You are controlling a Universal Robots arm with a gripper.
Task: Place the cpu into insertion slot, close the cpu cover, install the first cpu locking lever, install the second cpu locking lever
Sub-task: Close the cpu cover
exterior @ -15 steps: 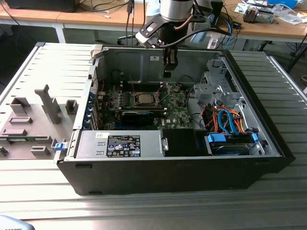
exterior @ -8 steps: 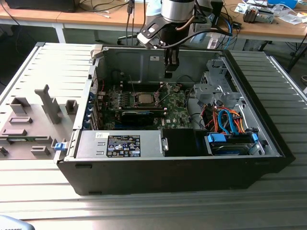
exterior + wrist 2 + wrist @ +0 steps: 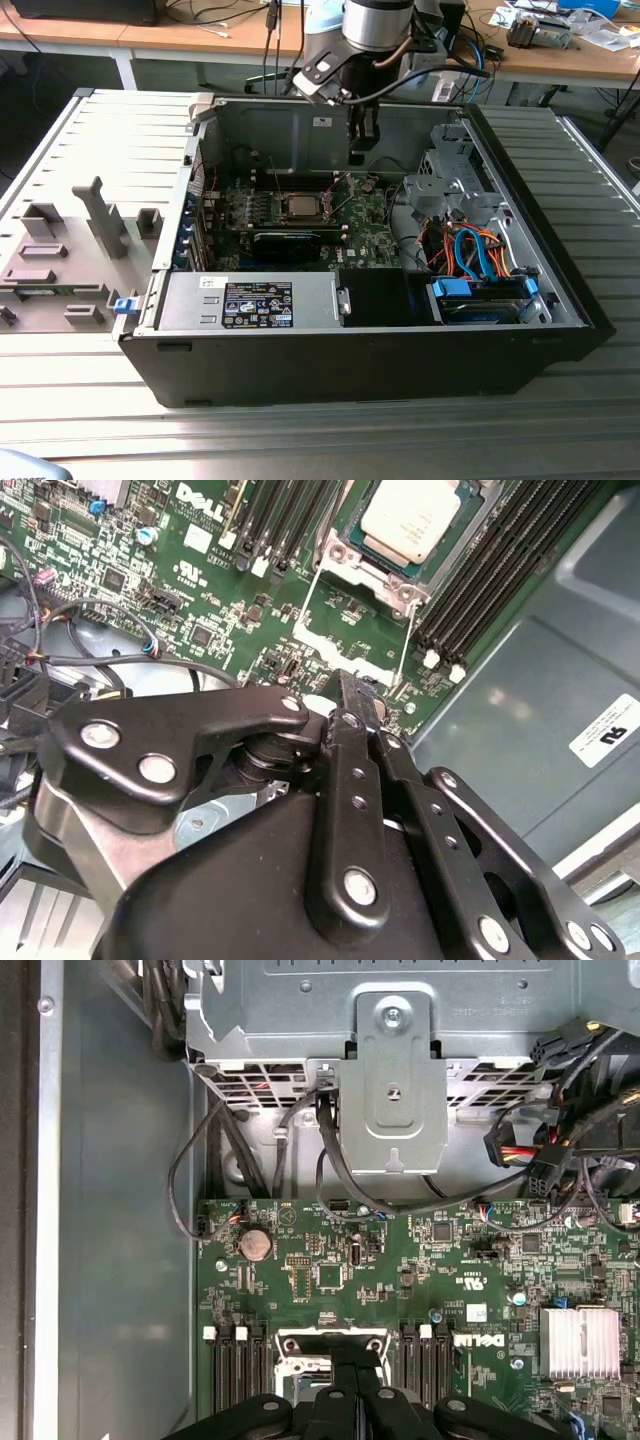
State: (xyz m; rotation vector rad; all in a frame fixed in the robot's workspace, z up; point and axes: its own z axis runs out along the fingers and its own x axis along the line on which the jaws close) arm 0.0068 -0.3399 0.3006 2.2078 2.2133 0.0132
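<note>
Second wrist view: the cpu [image 3: 410,518], a silvery-grey square, sits in the metal-rimmed insertion slot [image 3: 362,575]. Long black memory slots [image 3: 500,570] flank it on the green motherboard [image 3: 200,590]; dark cables [image 3: 120,665] curl nearby. Near it the gripper [image 3: 354,686] hangs, black fingers [image 3: 350,720] pressed together, empty.

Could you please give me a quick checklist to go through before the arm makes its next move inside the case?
1. cpu lying flat in the insertion slot: ok.
2. cpu cover closed: not ok, it appears raised, off the chip.
3. Locking levers latched: cannot tell.
4. gripper empty: ok, shut with nothing held.
5. Gripper close to the cover's free edge: ok; contact cannot tell.
</note>
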